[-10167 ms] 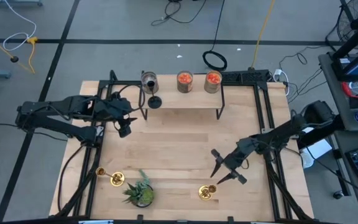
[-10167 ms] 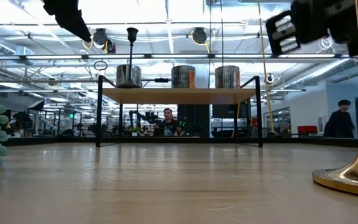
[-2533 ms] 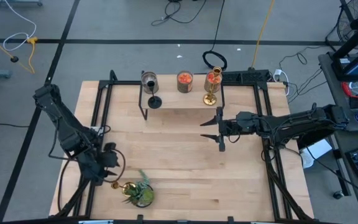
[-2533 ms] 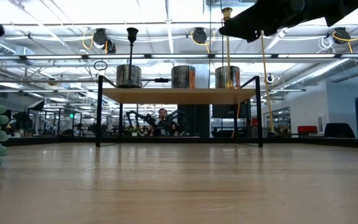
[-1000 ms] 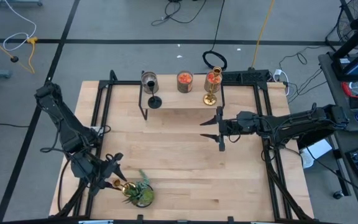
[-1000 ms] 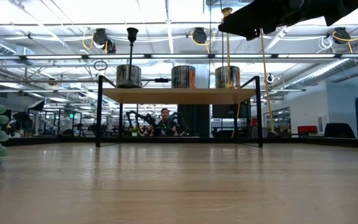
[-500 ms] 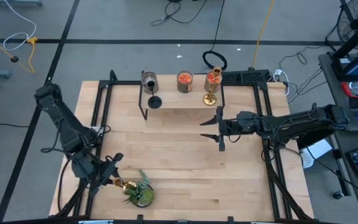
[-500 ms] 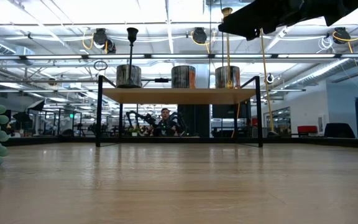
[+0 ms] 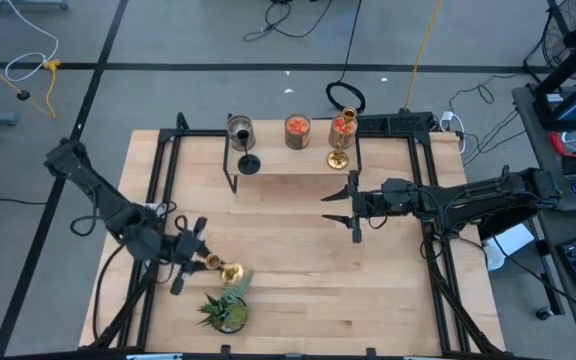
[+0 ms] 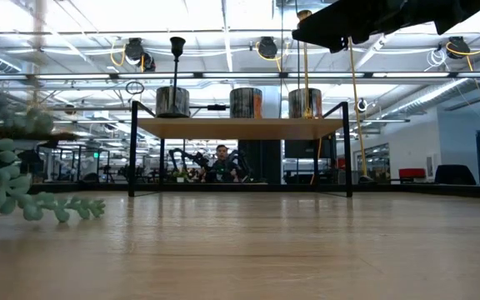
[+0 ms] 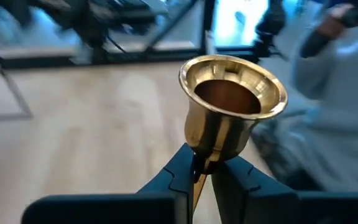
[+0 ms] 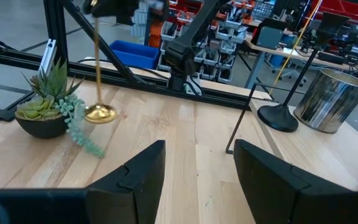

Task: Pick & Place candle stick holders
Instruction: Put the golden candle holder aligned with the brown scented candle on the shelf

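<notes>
A gold candle stick holder (image 9: 223, 270) hangs in my left gripper (image 9: 198, 263), which is shut on it over the table's near left, just beyond the green potted plant (image 9: 226, 310). The right wrist view shows its thin stem (image 12: 97, 62) nearly upright, with the round base (image 12: 100, 114) lowest. On the wooden shelf (image 9: 293, 172) at the far side, a black holder (image 9: 249, 163) and a second gold holder (image 9: 338, 155) stand on their bases. My right gripper (image 9: 346, 215) waits open in front of the shelf, touching nothing. My left gripper pinches the gold holder's stem just below its cup (image 11: 199, 163) between the two fingers. The fingers (image 11: 179, 168) lie across the stem. The holder hangs nearly upright, cup (image 11: 232, 93) up. Its base (image 12: 100, 114) is low over the table beside the plant.
Three short jars (image 9: 240, 130) (image 9: 297, 130) (image 9: 344, 127) stand in a row at the shelf's back. The plant's trailing strands (image 10: 48, 208) lie along the tabletop. Black frame rails (image 9: 168, 180) run along both table sides. Bare wood lies between the two arms.
My left gripper has shut on the gold holder, which stood on the table left of the plant. It has lifted it and carried it a little right. The holder has stayed nearly upright. The plant's strands have been shaken.
</notes>
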Robot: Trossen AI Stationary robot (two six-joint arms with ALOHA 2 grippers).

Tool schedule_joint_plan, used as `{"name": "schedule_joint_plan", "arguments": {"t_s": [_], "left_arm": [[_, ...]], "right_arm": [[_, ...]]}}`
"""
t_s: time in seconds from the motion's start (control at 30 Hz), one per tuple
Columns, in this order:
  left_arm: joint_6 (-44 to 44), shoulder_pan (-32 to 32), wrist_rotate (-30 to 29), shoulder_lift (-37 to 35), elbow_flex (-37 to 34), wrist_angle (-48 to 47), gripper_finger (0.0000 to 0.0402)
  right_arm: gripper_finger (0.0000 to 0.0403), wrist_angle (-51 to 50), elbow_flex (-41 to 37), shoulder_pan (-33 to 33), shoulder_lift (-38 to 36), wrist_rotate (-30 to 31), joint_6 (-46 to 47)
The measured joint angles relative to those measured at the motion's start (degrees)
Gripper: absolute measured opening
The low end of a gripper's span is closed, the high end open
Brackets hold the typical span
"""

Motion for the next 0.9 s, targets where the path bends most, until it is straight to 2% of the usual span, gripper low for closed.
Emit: {"name": "schedule_joint_plan", "arguments": {"t_s": [0.13,0.3,0.4,0.5,0.63,0.9], "left_arm": [[6.18,6.46,-1.38,0.02,2.73,0.18,0.005],[6.86,16.66,-0.63,0.02,4.61,2.02,0.0047],[9.29,22.55,1.78,0.83,5.19,5.12,0.0038],[13.03,27.47,7.11,2.37,6.05,8.75,0.004],[15.43,32.77,11.28,6.63,8.76,13.88,0.0051],[19.49,41.12,14.5,18.2,20.27,13.64,0.004]], "right_arm": [[0.0187,0.0,0.0,-0.01,0.0,0.07,0.0],[0.0187,0.0,0.0,-0.01,0.02,0.15,0.0],[0.0187,-0.02,0.0,-0.01,0.02,0.17,0.0],[0.0187,-0.02,0.0,-0.01,0.02,0.2,0.0],[0.0187,-0.04,0.0,-0.01,0.02,0.22,0.0],[0.0187,-1.32,0.0,-0.01,0.02,0.22,-0.51]]}}
